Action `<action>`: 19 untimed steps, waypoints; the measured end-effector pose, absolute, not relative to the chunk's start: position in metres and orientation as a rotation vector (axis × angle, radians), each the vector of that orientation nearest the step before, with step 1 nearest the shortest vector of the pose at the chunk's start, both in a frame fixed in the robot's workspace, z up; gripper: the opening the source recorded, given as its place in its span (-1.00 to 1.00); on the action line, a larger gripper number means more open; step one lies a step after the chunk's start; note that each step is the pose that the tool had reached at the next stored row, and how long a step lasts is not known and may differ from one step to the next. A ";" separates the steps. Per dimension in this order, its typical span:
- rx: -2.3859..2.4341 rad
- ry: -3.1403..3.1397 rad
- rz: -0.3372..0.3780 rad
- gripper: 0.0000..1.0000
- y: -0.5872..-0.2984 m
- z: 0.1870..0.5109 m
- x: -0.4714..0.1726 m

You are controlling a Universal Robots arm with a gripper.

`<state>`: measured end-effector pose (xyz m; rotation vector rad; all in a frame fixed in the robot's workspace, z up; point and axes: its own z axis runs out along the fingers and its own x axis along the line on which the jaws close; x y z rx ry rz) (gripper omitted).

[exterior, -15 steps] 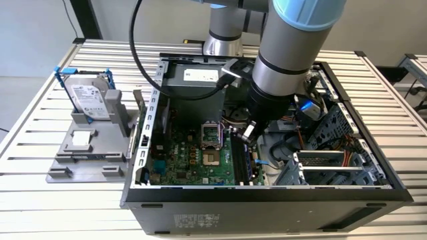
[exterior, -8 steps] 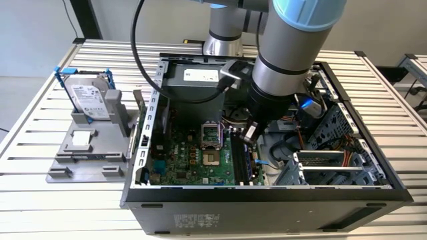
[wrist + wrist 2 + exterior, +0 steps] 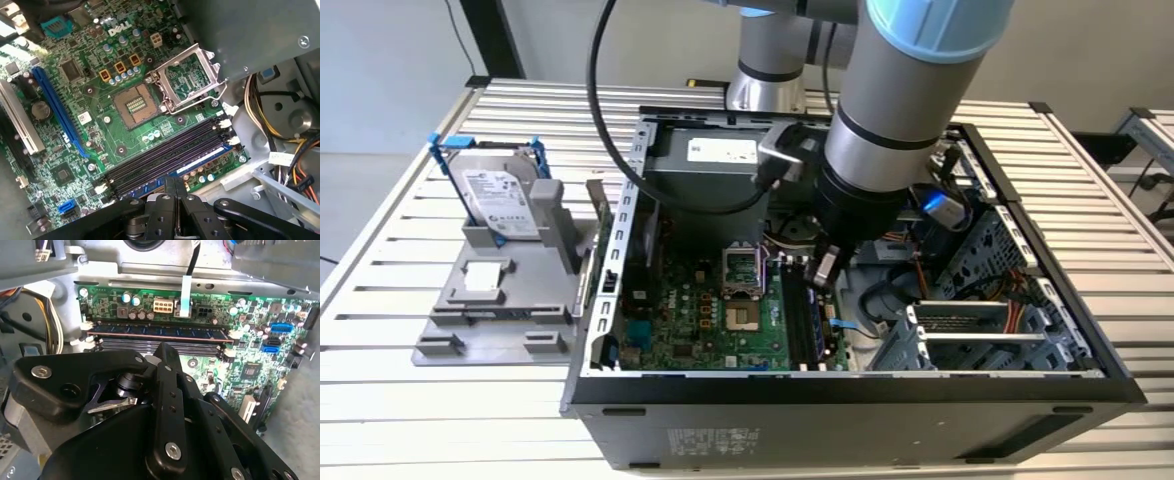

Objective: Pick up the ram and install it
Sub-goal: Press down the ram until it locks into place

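The ram [image 3: 150, 333] is a long dark stick with a row of chips, standing in the outermost black memory slot of the green motherboard [image 3: 250, 355]; its whole top edge shows. In the first wrist view the ram [image 3: 202, 162] lies beside the other memory slots [image 3: 165, 150] and runs under my fingers. My gripper [image 3: 825, 275] reaches down into the open computer case, just above those slots. Its black fingers are closed together, with the gripper [image 3: 164, 347] near the stick's middle and nothing visibly held. The same gripper [image 3: 173, 182] hangs over the ram's line.
The case's metal rim [image 3: 854, 390] surrounds the arm. The CPU socket [image 3: 135, 102] lies next to the slots, with bundled cables [image 3: 280, 125] and a drive cage [image 3: 974, 330] close by. A silver hard drive with blue rails [image 3: 500, 195] stands on a grey holder [image 3: 494, 300] at the exterior view's left.
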<state>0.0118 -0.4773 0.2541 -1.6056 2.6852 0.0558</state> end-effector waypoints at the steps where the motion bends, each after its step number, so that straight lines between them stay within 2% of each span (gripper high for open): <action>1: -1.618 2.678 0.056 -1.00 -0.477 0.254 0.012; 19: -1.919 2.475 0.061 -1.00 -0.477 0.254 0.013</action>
